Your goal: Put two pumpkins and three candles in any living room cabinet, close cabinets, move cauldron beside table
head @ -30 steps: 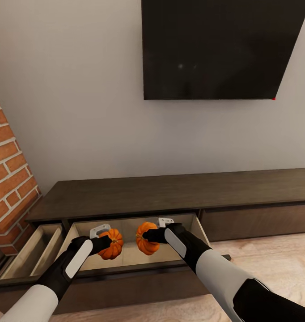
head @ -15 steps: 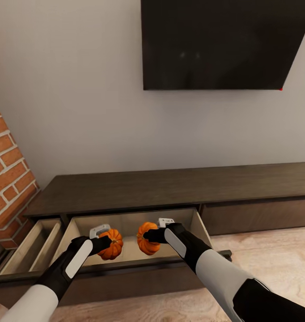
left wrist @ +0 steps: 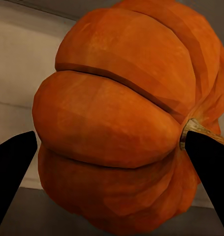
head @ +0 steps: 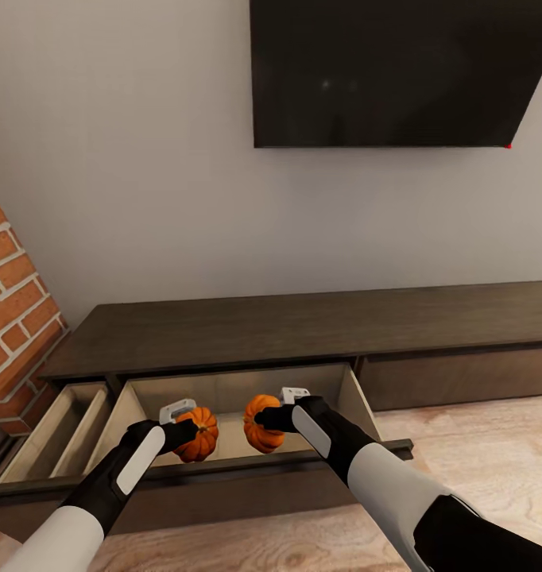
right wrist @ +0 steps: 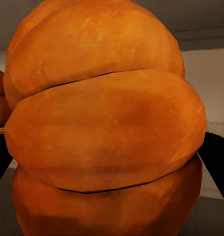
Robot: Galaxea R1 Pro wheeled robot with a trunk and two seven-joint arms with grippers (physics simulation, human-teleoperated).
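Note:
Two orange ribbed pumpkins hang over the open middle drawer of the dark-brown cabinet. My left gripper is shut on the left pumpkin. My right gripper is shut on the right pumpkin. In the left wrist view that pumpkin sits between the two dark fingertips, its stem toward one of them. In the right wrist view the other pumpkin is pinched the same way. I cannot tell whether either pumpkin touches the drawer's tan floor. The candles, cauldron and table are out of view.
A second drawer stands open at the cabinet's left end, beside a brick wall. The drawer front to the right is closed. A black TV hangs on the grey wall above. Light wood floor runs in front.
The whole picture has shifted: TV and cabinet sit higher and the brick wall further left, so the camera moved. Both grippers keep their pumpkins over the open drawer.

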